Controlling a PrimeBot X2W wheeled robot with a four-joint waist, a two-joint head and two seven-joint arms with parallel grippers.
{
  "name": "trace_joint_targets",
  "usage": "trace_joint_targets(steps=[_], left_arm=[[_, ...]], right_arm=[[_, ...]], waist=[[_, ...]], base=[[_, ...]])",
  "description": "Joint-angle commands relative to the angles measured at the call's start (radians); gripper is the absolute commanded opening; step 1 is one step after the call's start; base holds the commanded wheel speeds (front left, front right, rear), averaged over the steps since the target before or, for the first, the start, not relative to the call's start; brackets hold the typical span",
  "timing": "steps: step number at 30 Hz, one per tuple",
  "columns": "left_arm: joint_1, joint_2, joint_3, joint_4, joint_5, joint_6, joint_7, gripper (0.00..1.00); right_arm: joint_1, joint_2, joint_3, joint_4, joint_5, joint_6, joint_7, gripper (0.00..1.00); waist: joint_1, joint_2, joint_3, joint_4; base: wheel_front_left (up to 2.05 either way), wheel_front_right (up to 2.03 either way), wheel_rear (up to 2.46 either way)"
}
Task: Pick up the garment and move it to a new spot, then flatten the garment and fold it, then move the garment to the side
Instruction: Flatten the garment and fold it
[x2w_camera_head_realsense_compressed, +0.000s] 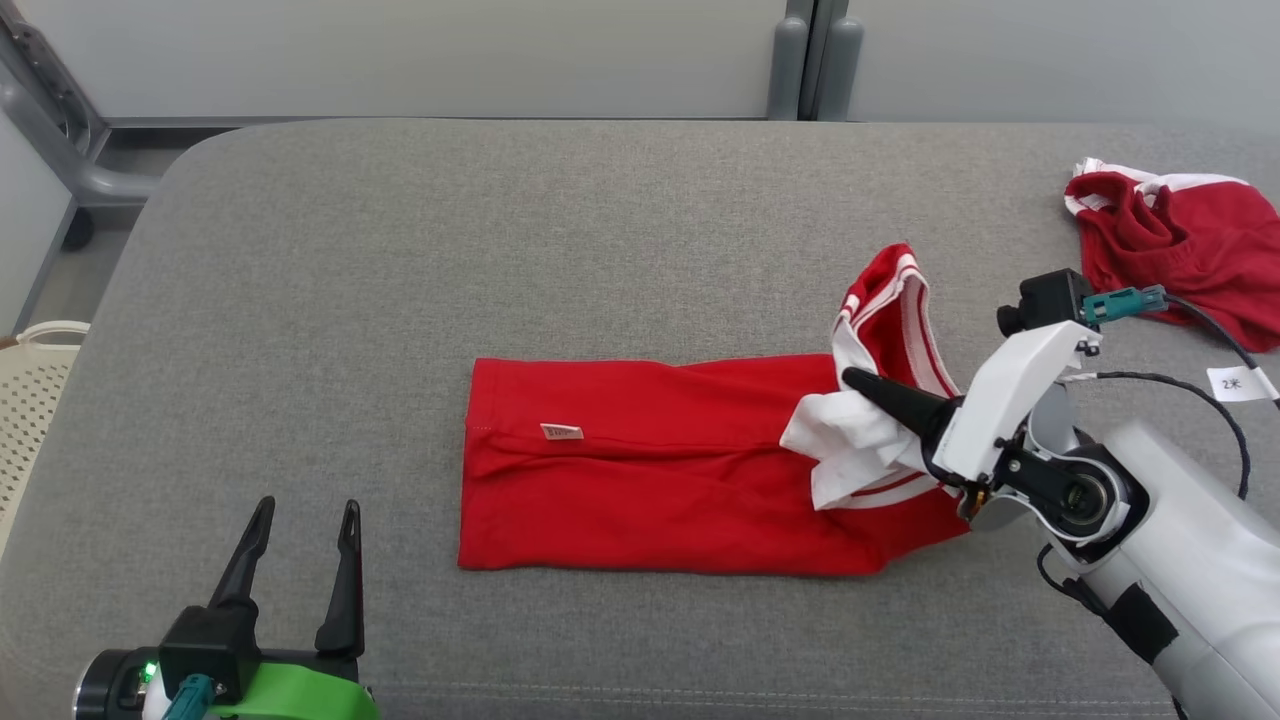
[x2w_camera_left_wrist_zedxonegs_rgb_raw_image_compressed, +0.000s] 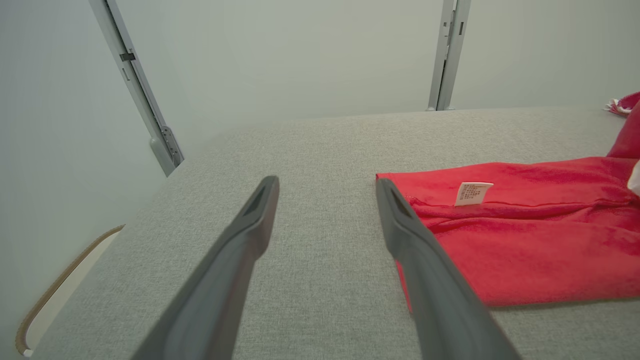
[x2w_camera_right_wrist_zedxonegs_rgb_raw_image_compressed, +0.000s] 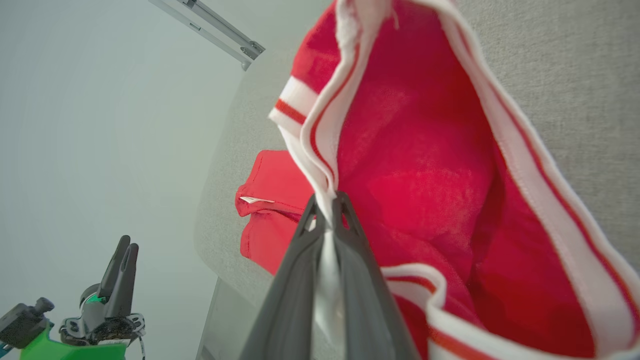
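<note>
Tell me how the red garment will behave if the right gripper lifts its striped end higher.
Probably floppy: the red garment sags in folds around the right gripper, shut on its white striped edge. Likely light, since a small pinch holds the raised end. The flat part would probably drag over the grey cushion, not rise stiffly.

A grey woven-fabric padded surface (x2w_camera_head_realsense_compressed: 400, 250) spans the middle. Pale wall panels (x2w_camera_head_realsense_compressed: 400, 50) stand at twelve o'clock, split by grey metal uprights (x2w_camera_head_realsense_compressed: 815, 60). A cream perforated plastic basket (x2w_camera_head_realsense_compressed: 35, 380) sits at nine o'clock.
</note>
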Motion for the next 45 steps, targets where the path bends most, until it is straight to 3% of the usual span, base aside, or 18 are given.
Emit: trace_joint_targets(steps=[1,10,25,35,45], left_arm=[[-0.018,-0.002,-0.002,0.005,-0.005,-0.002,-0.002,1.00],[-0.030,-0.014,-0.024,0.014,-0.006,-0.002,-0.002,1.00],[-0.051,-0.033,-0.056,0.034,-0.016,-0.002,-0.002,1.00],[-0.061,-0.044,-0.081,0.044,-0.015,-0.002,-0.002,1.00],[-0.084,-0.053,-0.128,0.060,-0.023,-0.002,-0.002,1.00]], right_arm=[[-0.005,0.015,0.006,-0.004,0.011,0.000,-0.004,0.00],[-0.048,0.115,0.038,0.044,0.027,0.000,-0.035,0.00],[-0.146,0.305,0.094,0.226,0.001,0.000,-0.107,0.00],[-0.219,0.375,0.121,0.365,0.003,0.000,-0.111,0.00],[-0.265,0.398,0.150,0.480,0.026,0.000,-0.149,0.00]], waist=[[0.0000,-0.0001,0.002,0.009],[0.0000,-0.0001,0.005,0.046],[0.0000,-0.0001,0.005,0.104],[0.0000,-0.0001,0.003,0.144],[0.0000,-0.0001,0.018,0.205]], base=[[0.00,0.00,0.00],[0.00,0.00,0.00],[0.00,0.00,0.00],[0.00,0.00,0.00],[0.00,0.00,0.00]])
